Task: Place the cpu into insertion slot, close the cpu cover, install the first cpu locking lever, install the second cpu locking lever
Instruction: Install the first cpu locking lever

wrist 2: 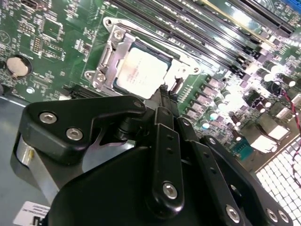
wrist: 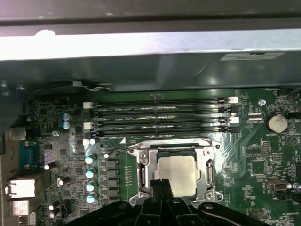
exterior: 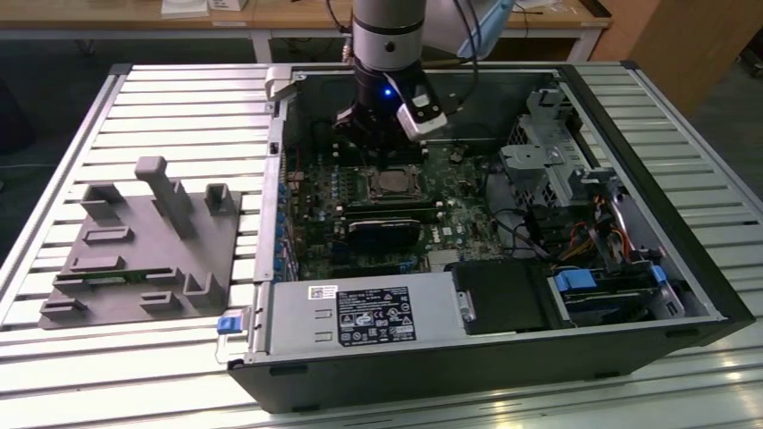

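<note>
— Slatted metal table under everything, wooden benches far behind. Starting from the exterior view's left: grey fixture block on the slats, well apart from the work. Then the open computer case, lying on its side.

— And the chip?

— Near the middle of the green motherboard. Seated flat in the insertion slot, pale face of the cpu turned up.

— Cover?

— Seems already down: cpu cover lying as a silver frame around the chip, window over the pale face. So probably at the lever steps now. Cannot tell about the locking levers, whether latched or free.

— Gripper?

— Gripper just at the edge of the socket, fingertips pressed together, nothing visible between them. Touching the frame or only hovering over it, hard to say.

— Needs of the move?

— Judging from this, a small and precise push, low at the socket's edge, without scraping the chip.

— Room around?

— Tight. Long memory slots just beside the socket on one side, row of round capacitors near on another, case wall beyond the slots. Further to the exterior view's right: drive cage and coloured cables, well apart. Open space mainly above, so probably safest to come and go straight up.
</note>
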